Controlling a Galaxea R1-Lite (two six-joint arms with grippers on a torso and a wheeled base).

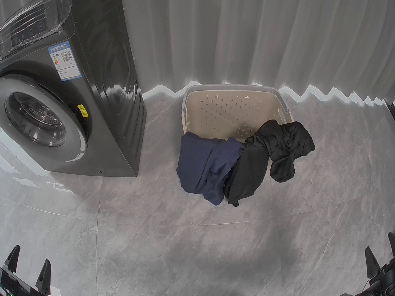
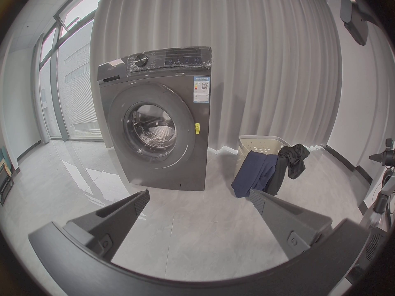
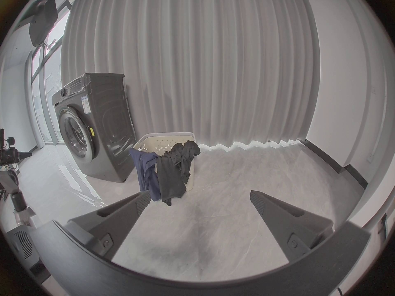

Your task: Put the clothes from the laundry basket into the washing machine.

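Note:
A cream laundry basket point(image 1: 230, 103) stands on the floor against the curtain, to the right of a dark grey washing machine point(image 1: 103, 116) whose round door point(image 1: 39, 120) is ajar. A navy garment point(image 1: 203, 165) and a black garment point(image 1: 279, 144) hang over the basket's front rim. The basket point(image 2: 259, 144) and the machine point(image 2: 160, 120) both appear well ahead in the left wrist view. My left gripper point(image 1: 26, 268) sits low at the near left, open and empty. My right gripper point(image 1: 382, 251) is at the near right, open and empty, far from the clothes point(image 3: 168, 169).
Grey tiled floor point(image 1: 164, 235) stretches between me and the basket. A white pleated curtain point(image 1: 255, 29) runs along the back. Tall windows point(image 2: 70, 83) stand beyond the machine's far side, and a wall with a dark skirting point(image 3: 337, 161) closes the right.

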